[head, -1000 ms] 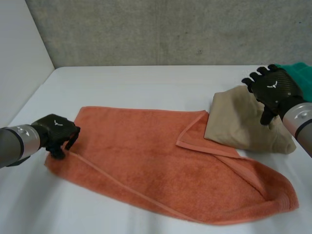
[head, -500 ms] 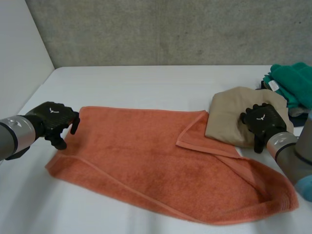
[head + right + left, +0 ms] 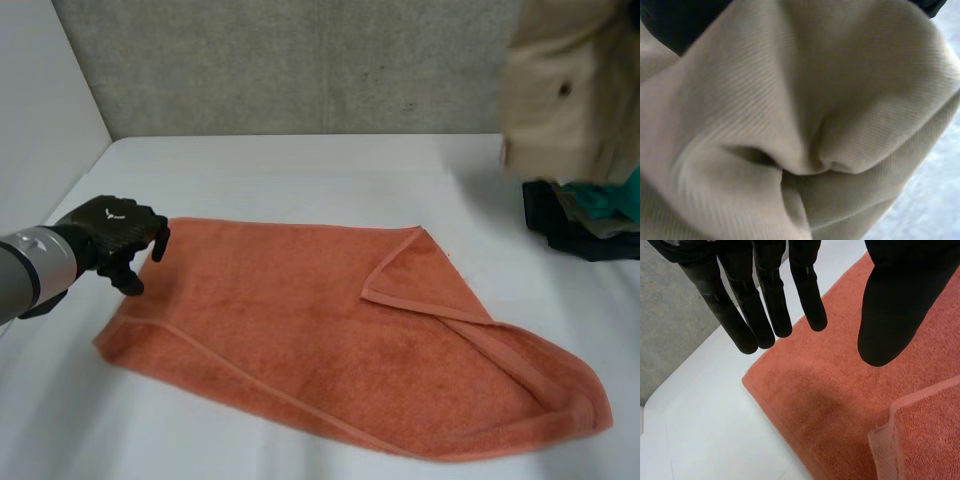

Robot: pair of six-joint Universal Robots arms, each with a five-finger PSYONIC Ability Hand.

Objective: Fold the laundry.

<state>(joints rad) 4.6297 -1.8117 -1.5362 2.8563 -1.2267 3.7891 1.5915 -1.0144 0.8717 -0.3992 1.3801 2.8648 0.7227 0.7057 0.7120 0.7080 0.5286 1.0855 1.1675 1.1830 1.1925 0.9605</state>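
Hovering open and empty, the left robot hand (image 3: 108, 228) is best lowered onto the nearby corner of the towel (image 3: 300, 330), so the hem is pinched firmly.

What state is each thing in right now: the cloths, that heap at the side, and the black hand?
Orange towel: lying flat on the table, one corner folded back over it.
Beige garment: up in the air above the table's right side, bunched.
Dark and green clothes: heaped at the table's right edge.
Left hand: open, fingers half curled, at the towel's left corner.
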